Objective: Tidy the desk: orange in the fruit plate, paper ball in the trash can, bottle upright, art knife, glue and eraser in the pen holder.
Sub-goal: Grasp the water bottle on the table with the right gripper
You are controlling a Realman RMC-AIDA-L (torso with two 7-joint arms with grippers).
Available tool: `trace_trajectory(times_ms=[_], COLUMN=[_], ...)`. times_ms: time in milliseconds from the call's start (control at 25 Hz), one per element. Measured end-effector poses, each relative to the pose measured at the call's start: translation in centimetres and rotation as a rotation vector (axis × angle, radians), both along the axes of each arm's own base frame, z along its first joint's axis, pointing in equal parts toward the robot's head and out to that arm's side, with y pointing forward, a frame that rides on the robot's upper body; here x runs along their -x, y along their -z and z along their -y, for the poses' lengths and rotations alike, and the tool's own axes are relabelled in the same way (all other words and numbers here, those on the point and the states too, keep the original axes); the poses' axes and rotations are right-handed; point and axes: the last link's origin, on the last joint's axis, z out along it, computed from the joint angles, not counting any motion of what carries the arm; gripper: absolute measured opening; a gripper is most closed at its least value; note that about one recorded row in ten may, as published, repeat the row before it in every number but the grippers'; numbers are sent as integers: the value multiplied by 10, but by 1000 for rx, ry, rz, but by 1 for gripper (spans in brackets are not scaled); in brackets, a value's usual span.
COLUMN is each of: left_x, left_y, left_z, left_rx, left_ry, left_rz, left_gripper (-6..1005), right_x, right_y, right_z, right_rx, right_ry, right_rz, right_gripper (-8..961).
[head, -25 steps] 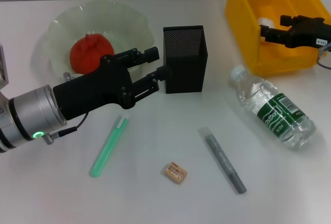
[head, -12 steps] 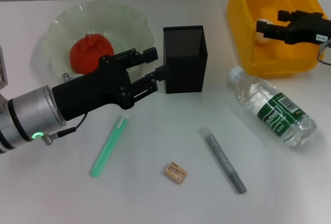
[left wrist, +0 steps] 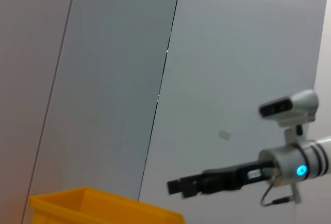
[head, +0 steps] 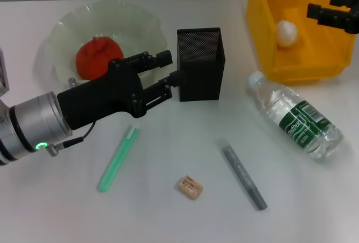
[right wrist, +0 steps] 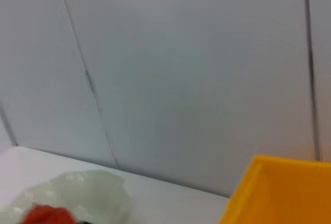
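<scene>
Now my right gripper (head: 322, 13) is above the right part of the trash can (head: 263, 35), with its fingers apart and nothing between them. A paper ball (head: 286, 32) lies inside the trash can, near its left wall. My left gripper (head: 171, 68) is over the table (head: 168, 209), just beside the left side of the pen holder (head: 201, 63); its two fingers are separated and they hold nothing.

The orange (head: 96, 56) lies in the fruit plate (head: 140, 21), partly behind my left arm. The bottle (head: 295, 122) lies on its side on the table, its white cap pointing toward the trash can. The glue (head: 118, 159) lies in front of my left arm, and the art knife (head: 243, 173) lies further right, well apart from it. The eraser (head: 190, 188) rests between these two, closer to the front edge. From the left wrist view I see the right gripper (left wrist: 181, 186) above the yellow rim.
</scene>
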Motion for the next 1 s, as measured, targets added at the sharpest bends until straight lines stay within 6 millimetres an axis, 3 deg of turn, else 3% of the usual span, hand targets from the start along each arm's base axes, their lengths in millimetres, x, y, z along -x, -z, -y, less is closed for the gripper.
trace_trajectory(times_ms=[240, 400, 560, 720, 1000], left_x=[0, -1, -1, 0, 0], left_y=[0, 0, 0, 1, 1], left_z=[0, 0, 0, 1, 2], left_rx=[0, -2, -2, 3, 7], left_ry=[0, 0, 1, -2, -3], left_rz=[0, 3, 3, 5, 9], left_gripper=[489, 488, 488, 487, 487], right_x=[33, 44, 54, 59, 65], right_y=[-26, -31, -37, -34, -7], right_z=[23, 26, 19, 15, 3], right_rx=[151, 230, 366, 465, 608], right_ry=[-14, 44, 214, 271, 352], right_rz=[10, 93, 241, 283, 380], right_gripper=[766, 766, 766, 766, 765])
